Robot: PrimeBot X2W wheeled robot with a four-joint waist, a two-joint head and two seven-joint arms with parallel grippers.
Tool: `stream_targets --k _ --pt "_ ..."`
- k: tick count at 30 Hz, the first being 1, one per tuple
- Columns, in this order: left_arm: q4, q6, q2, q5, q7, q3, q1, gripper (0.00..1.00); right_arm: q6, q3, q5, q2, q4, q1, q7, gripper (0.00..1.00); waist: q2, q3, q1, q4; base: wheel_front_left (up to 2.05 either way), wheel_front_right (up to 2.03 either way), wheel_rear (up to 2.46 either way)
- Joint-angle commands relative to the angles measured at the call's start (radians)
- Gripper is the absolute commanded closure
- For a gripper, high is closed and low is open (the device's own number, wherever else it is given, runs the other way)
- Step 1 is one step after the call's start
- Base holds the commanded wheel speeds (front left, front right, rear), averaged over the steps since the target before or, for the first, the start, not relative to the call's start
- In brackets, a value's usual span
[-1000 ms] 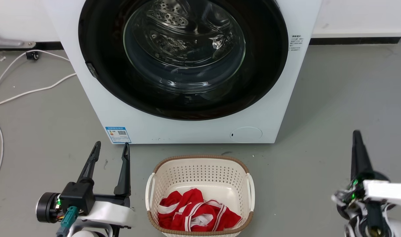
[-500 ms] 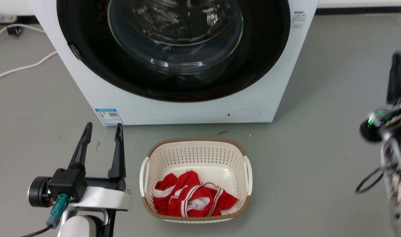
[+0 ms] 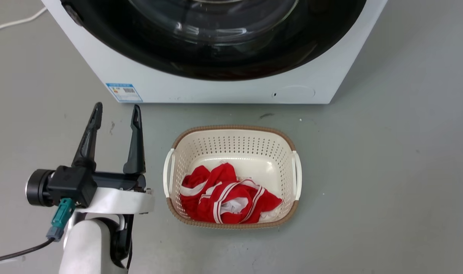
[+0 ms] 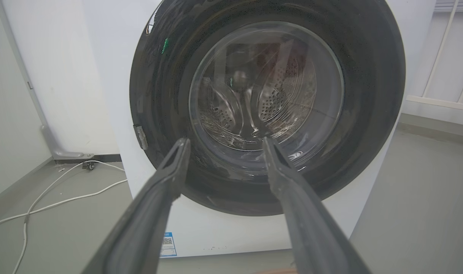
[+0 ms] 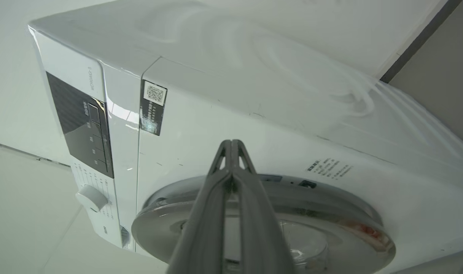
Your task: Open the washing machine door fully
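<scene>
The washing machine door [image 3: 223, 64] is a glossy black ring around a clear glass bowl, lying flat against the white machine [image 3: 113, 64]. In the left wrist view the door [image 4: 368, 95] faces me, with a latch tab on its left rim. My left gripper [image 3: 116, 108] hovers open and empty over the floor, short of the machine's lower left corner, and its fingers [image 4: 225, 140] point at the glass. My right gripper [image 5: 231, 142] is shut and empty, aimed at the machine's front just above the door's chrome rim [image 5: 330, 220], seen edge-on. Whether it touches is unclear.
A cream basket [image 3: 231, 128] holding red and white cloth [image 3: 223, 198] sits on the grey floor in front of the machine. A white cable [image 4: 64, 198] trails on the floor at the machine's left. The control panel [image 5: 83, 125] and dial [image 5: 91, 198] are in the right wrist view.
The head camera has tilted down, so the machine sits higher in the picture. My right arm rose along the right edge and left the head view. The left gripper stays open.
</scene>
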Motion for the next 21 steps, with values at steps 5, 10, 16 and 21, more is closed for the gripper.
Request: stream_targets --k 5,10,16,21 --pt "-0.013 -0.004 0.000 0.006 -0.002 -0.002 -0.034 0.00 0.000 0.091 -0.062 0.006 0.106 -0.147 0.111 1.00 0.0000 0.062 -0.0001 0.013 0.00 0.00 0.00" --pt "-0.019 -0.005 -0.001 0.008 -0.002 0.000 -0.056 0.00 0.000 0.161 -0.102 0.038 0.161 -0.240 0.224 1.00 0.0000 0.105 -0.0001 0.017 0.00 0.00 0.00" --pt "-0.026 -0.007 -0.001 0.010 -0.002 -0.001 -0.080 0.00 0.000 0.203 -0.137 0.065 0.198 -0.306 0.270 1.00 0.0000 0.144 -0.0001 0.023 0.00 0.00 0.00" --pt "-0.030 -0.007 -0.002 0.012 -0.002 -0.005 -0.095 0.00 0.000 0.215 -0.160 0.069 0.224 -0.344 0.260 1.00 0.0000 0.176 -0.0001 0.028 0.00 0.00 0.00"
